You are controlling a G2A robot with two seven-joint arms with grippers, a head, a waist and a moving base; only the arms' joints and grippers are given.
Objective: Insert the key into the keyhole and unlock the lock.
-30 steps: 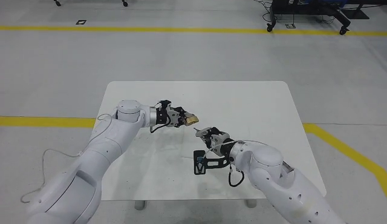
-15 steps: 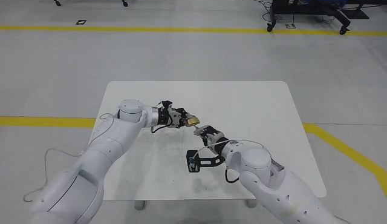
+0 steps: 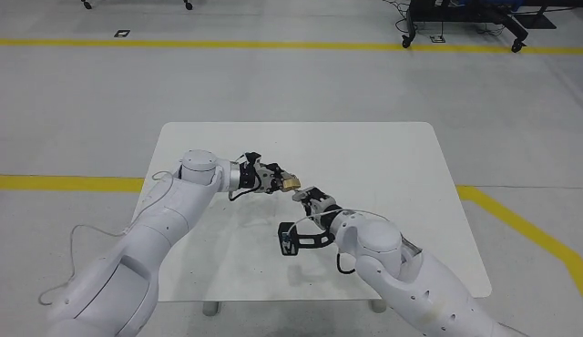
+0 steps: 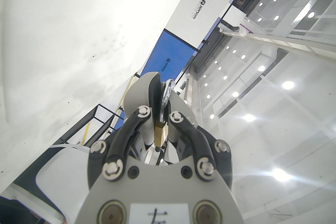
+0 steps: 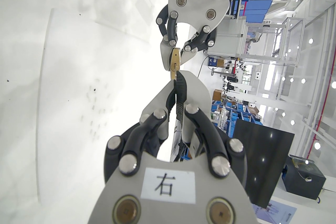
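A small brass padlock (image 3: 290, 183) is held just above the middle of the white table (image 3: 392, 155), with my left gripper (image 3: 277, 179) shut on it. In the left wrist view the brass body (image 4: 159, 134) sits between the fingers and the silver shackle (image 4: 166, 95) points outward. My right gripper (image 3: 308, 197) is shut on the key, right beside the lock. In the right wrist view the key (image 5: 172, 76) pokes out of the right gripper (image 5: 176, 83) and touches the end of the padlock (image 5: 175, 58). How deep it sits is hidden.
The two grippers meet tip to tip over the table's middle. Bare white tabletop (image 5: 78, 64) lies all around them. The near table edge (image 3: 273, 299) is below the arms.
My right gripper has moved left and down toward the lock, closing the gap until the key meets it. The left gripper has shifted slightly right with the padlock.
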